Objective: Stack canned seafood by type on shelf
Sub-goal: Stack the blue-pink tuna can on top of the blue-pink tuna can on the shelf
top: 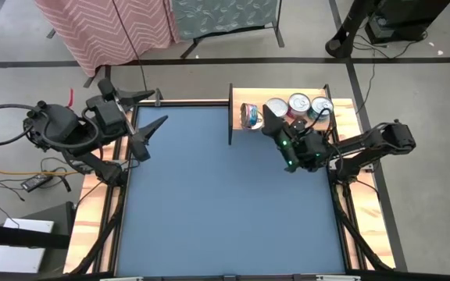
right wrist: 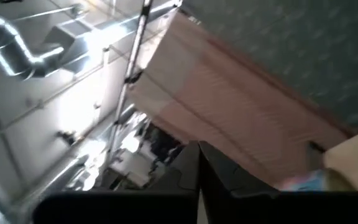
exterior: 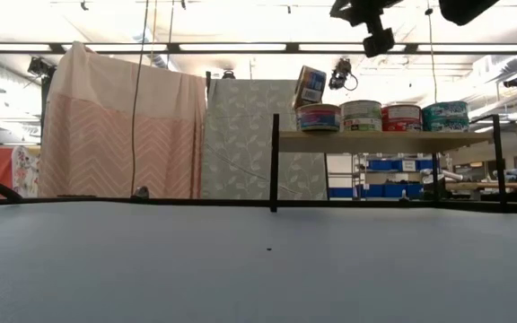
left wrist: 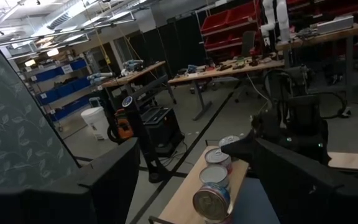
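The shelf [exterior: 393, 136], a light-wood plank on dark uprights, stands at the table's far right [top: 342, 105]. A row of tins stands on it: purple-labelled [exterior: 319, 117], silver [exterior: 361, 116], red [exterior: 401, 117], teal [exterior: 444, 116]. One more purple-labelled tin [exterior: 310, 87] is tilted, its lower rim on the first tin of the row; from above it shows its side [top: 250, 115]. My right gripper [top: 272, 115] hangs just right of it, fingers together [right wrist: 197, 168]. My left gripper [top: 148, 113] waits open over the table's far left corner. My right gripper [exterior: 341, 74] stands close beside the tilted tin, on its right, and the tin's side [right wrist: 303, 180] lies outside the shut fingers, not between them. Whether a finger touches it, I cannot tell.
A dark upright [top: 230, 113] marks the shelf's left end. The blue table top [top: 225, 203] spreads in front of the shelf. Wooden rails [top: 92, 203] run along the table's sides. Patterned cloth screens [exterior: 119, 126] stand behind the far edge.
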### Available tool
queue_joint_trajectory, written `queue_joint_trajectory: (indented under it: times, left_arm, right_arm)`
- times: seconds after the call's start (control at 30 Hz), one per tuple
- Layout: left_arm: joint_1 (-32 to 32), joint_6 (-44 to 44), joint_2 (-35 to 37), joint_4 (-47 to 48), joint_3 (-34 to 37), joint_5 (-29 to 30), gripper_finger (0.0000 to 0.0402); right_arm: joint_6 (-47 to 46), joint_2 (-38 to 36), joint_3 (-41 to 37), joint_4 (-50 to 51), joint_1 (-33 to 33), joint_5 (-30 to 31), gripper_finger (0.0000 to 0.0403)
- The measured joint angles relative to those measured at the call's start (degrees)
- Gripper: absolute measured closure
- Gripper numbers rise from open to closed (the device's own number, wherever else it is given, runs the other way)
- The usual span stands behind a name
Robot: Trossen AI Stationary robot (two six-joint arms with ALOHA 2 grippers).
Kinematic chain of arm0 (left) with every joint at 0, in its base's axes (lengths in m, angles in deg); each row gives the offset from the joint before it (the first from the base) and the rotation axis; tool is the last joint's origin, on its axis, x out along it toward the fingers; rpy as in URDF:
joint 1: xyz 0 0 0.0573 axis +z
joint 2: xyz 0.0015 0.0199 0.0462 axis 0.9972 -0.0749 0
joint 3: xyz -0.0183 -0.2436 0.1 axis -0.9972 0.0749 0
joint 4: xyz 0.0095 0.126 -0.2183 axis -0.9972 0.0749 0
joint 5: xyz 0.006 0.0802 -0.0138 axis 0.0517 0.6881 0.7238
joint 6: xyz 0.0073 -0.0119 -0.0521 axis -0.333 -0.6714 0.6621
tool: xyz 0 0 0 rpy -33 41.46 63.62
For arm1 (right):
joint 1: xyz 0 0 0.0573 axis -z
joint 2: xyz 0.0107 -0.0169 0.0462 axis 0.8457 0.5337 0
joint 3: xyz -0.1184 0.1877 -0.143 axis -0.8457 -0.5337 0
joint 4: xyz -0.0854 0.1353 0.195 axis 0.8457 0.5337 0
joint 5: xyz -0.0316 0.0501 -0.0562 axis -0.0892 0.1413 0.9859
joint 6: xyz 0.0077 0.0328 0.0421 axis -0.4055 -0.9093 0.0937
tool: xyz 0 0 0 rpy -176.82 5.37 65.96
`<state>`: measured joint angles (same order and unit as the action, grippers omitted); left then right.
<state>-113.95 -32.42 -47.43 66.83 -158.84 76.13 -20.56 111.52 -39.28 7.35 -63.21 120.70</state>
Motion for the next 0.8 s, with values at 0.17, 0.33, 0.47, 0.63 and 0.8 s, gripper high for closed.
queue_joint_trajectory:
  times: [0.17, 0.33, 0.47, 0.63, 0.8]
  left_arm:
    - [0.0, 0.2, 0.0, -0.2, 0.0, 0.0, 0.0090]
    - [0.0, 0.9, -0.4, -1.3, 0.0, 0.0, 0.0090]
    - [0.0, 3.3, -0.5, -0.1, 0.0, -0.9, 0.0090]
    - [0.0, 4.4, -0.5, 0.3, 0.0, -1.0, 0.0090]
    - [0.0, 4.4, -0.6, 0.3, 0.0, -1.1, 0.0090]
  right_arm:
    - [-7.2, 1.6, 3.8, 7.0, 2.0, -9.6, 0.0395]
    - [-16.9, 1.8, 12.0, 34.1, 5.3, -23.5, 0.0397]
    - [-14.1, 1.8, 21.2, 51.4, 5.6, -28.5, 0.0399]
    - [-10.0, 1.2, 34.0, 77.5, 5.4, -30.1, 0.0400]
    - [-9.8, 2.9, 42.4, 97.3, 9.2, -47.0, 0.0400]
